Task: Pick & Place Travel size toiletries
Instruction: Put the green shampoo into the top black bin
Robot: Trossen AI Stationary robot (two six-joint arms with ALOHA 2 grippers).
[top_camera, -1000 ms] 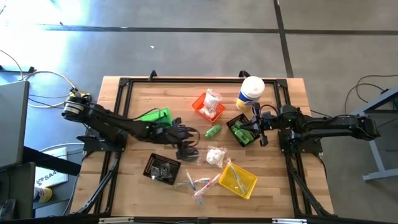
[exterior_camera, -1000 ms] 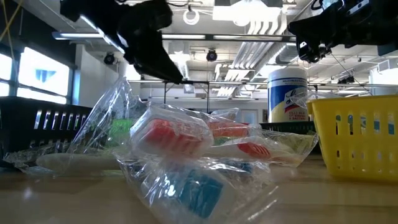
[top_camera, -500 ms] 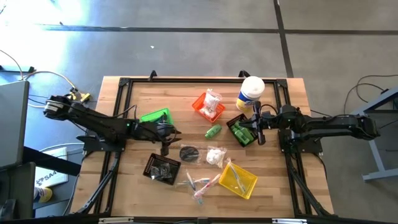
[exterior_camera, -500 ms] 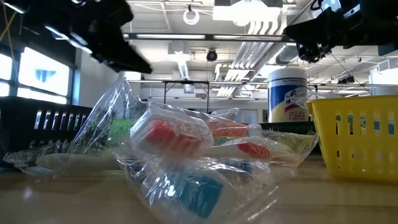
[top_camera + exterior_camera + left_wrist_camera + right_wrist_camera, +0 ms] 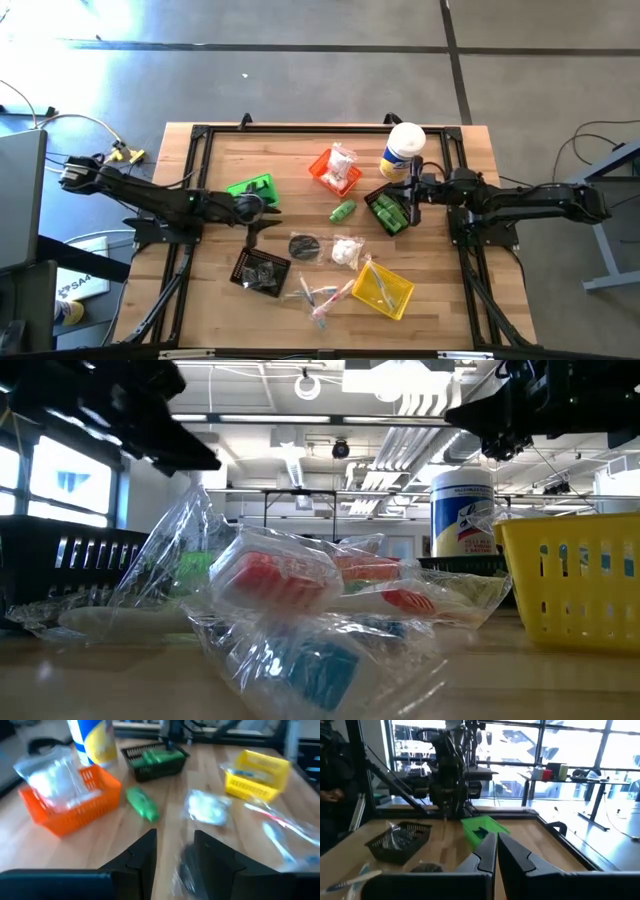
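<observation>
My left gripper [image 5: 265,222] is open and hovers beside the green bin [image 5: 250,187], left of a dark round packet [image 5: 304,245] lying flat on the wood. In the left wrist view the open gripper [image 5: 175,835] points over that packet [image 5: 187,867], toward a green tube [image 5: 142,804] and a white crinkly packet [image 5: 207,806]. My right gripper [image 5: 412,205] is shut and empty. It hangs over the black bin [image 5: 388,212], which holds green pieces. Clear-wrapped sticks [image 5: 320,295] lie near the yellow bin [image 5: 385,288].
An orange bin [image 5: 335,170] holds white packets, and the tall white-lidded canister [image 5: 403,150] stands behind the right black bin. A second black bin [image 5: 262,270] sits near the front left. Bare wood shows along the far edge and the table's left side.
My left gripper has drawn back toward the table's left edge, away from the spot where it hovered low. The dark round packet it covered now lies uncovered on the table. My right gripper has shifted slightly toward the far-left over its black bin.
</observation>
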